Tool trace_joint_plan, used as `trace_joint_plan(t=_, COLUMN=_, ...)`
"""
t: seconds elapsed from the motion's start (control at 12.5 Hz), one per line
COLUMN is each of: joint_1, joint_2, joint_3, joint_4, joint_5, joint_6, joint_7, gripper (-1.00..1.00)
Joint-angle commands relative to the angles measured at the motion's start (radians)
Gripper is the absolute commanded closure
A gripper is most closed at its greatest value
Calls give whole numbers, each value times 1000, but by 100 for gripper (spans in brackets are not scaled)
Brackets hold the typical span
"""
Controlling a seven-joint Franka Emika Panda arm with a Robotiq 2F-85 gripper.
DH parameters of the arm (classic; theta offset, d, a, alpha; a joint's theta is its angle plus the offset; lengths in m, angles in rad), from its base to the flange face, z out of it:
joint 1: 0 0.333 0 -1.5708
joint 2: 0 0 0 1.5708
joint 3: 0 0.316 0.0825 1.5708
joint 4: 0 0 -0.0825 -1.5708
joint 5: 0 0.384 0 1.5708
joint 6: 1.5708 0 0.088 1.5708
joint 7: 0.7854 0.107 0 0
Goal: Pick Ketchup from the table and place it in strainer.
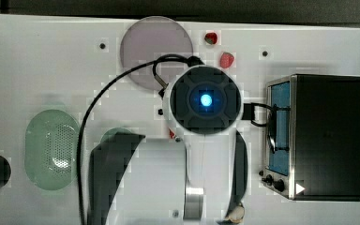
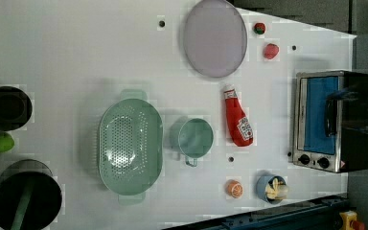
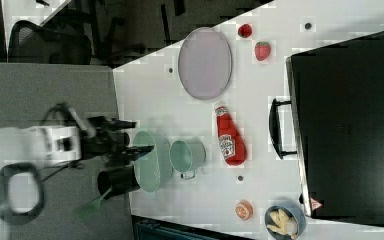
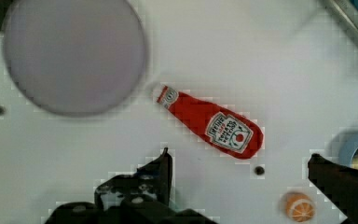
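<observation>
Ketchup [image 2: 238, 120] lay flat on the white table [image 2: 76, 57], between the lilac plate [image 2: 214, 37] and the orange half [image 2: 234, 188], with the small green cup [image 2: 194, 138] separating it from the strainer [image 2: 130, 146]. Tool [image 4: 240, 168] hung above the bottle, jaws spread wide and holding nothing. Toaster oven [image 2: 328, 120] stood near the bottle's far side.
</observation>
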Motion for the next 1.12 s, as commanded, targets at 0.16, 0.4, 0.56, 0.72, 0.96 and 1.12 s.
trace_joint_plan(t=0.16, joint_1=-13, joint_2=44, joint_3=21, joint_4=-132, joint_5=-4, joint_6=111, joint_7=-388, gripper=-100)
trace_joint_plan(t=0.4, joint_1=-13, joint_2=60, joint_3=22, joint_4=-241, joint_5=-11, joint_6=224, joint_7=-694, gripper=-100)
trace_joint_plan(t=0.56, joint_1=-12, joint_2=77, joint_3=23, joint_4=-308, joint_5=-11, joint_6=331, joint_7=-848, gripper=-100)
trace_joint_plan(t=0.72, joint_1=-13, joint_2=107, joint_3=22, joint_4=-363, joint_5=-11, joint_6=455, joint_7=-883, gripper=-100)
trace_joint_plan(t=0.96, joint_1=-9, joint_2=193, joint_3=28, joint_4=-387, joint_5=-11, joint_6=536, joint_7=-883, gripper=-100)
trace_joint_plan(t=1.12, joint_1=-9, joint_2=264, joint_3=33, joint_4=-379, joint_5=-21, joint_6=579, joint_7=-884, gripper=-100)
